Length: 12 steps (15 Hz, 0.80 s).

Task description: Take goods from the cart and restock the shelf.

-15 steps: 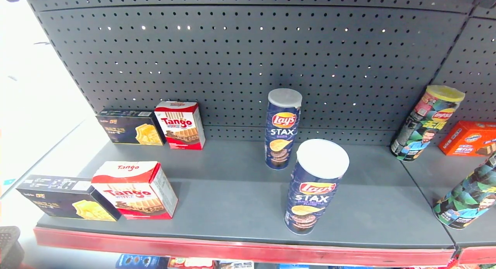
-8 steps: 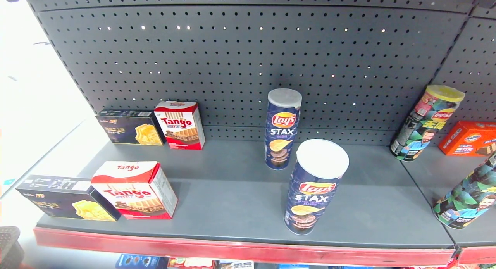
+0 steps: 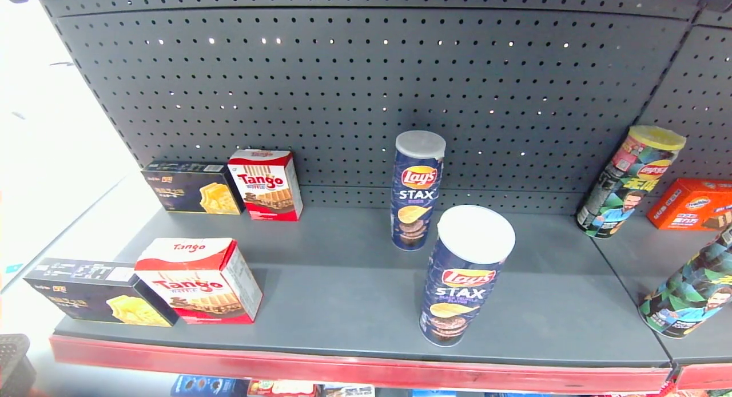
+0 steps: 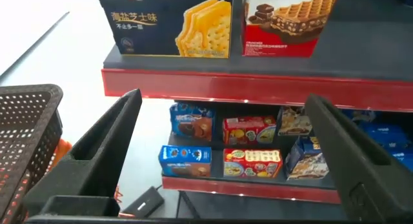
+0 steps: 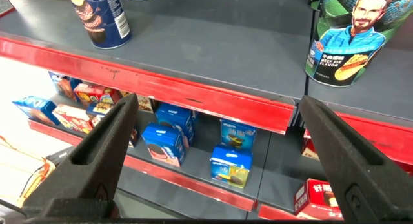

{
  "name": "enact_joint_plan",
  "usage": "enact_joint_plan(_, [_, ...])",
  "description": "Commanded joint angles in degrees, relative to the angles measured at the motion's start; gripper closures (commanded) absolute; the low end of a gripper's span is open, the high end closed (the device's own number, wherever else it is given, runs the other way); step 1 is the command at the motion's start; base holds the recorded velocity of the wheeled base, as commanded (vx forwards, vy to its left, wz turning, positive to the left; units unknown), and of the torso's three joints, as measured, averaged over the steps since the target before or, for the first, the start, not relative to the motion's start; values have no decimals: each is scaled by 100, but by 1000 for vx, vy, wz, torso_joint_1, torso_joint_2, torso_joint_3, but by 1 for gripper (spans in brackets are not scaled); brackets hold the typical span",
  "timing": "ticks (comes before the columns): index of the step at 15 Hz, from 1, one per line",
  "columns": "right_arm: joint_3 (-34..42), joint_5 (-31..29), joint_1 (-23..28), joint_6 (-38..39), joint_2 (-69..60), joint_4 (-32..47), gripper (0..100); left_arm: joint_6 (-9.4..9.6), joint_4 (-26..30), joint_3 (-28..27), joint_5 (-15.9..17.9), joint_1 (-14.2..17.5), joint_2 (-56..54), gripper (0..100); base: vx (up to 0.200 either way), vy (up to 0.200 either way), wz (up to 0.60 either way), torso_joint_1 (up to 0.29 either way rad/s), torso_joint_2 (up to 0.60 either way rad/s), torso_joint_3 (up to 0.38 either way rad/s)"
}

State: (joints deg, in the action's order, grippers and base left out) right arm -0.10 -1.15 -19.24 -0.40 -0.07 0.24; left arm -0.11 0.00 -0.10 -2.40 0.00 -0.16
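Observation:
On the grey shelf (image 3: 354, 294) stand two dark blue chip cans, one at the back (image 3: 417, 190) and one nearer the front (image 3: 464, 274). At the left are two red wafer boxes (image 3: 200, 280) (image 3: 267, 184) and two black cracker boxes (image 3: 100, 291) (image 3: 191, 186). My left gripper (image 4: 226, 159) is open below the shelf's red front edge (image 4: 258, 91), under the front black and red boxes. My right gripper (image 5: 219, 159) is open, also below the red edge (image 5: 193, 88), between the front blue can (image 5: 100, 17) and a green can (image 5: 352, 33).
A black mesh basket (image 4: 26, 140) is beside the left gripper. Lower shelves hold small blue and red boxes (image 4: 248, 143) (image 5: 168, 137). At the right stand green cans (image 3: 629, 182) (image 3: 689, 294) and an orange box (image 3: 692, 205). A perforated panel (image 3: 366, 88) backs the shelf.

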Motion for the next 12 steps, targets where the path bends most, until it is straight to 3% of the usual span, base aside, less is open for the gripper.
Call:
enact_joint_plan(1, [-8,0,-1,-4,7,11,0,-15,0,1,12,0,16,0,0,0,0,0,0,0])
enact_joint_plan(2, [-175,-8,-1,23,7,-42,0,11,26,-8,47,0,16,0,0,0,0,0,0,0])
enact_joint_plan(3, [-1414,-35,52,278,790,11,0,29,44,-25,82,-26,16,0,0,0,0,0,0,0])
enact_joint_plan(4, [-1977,0,8,735,1809,327,0,29,35,-25,91,-26,16,0,0,0,0,0,0,0])
enact_joint_plan(8, [-2231,1204,-194,-136,2873,301,0,29,44,-25,91,-26,16,0,0,0,0,0,0,0])
enact_joint_plan(12, [-2478,1240,-889,-144,4208,-86,0,20,44,-25,135,-44,16,0,0,0,0,0,0,0])
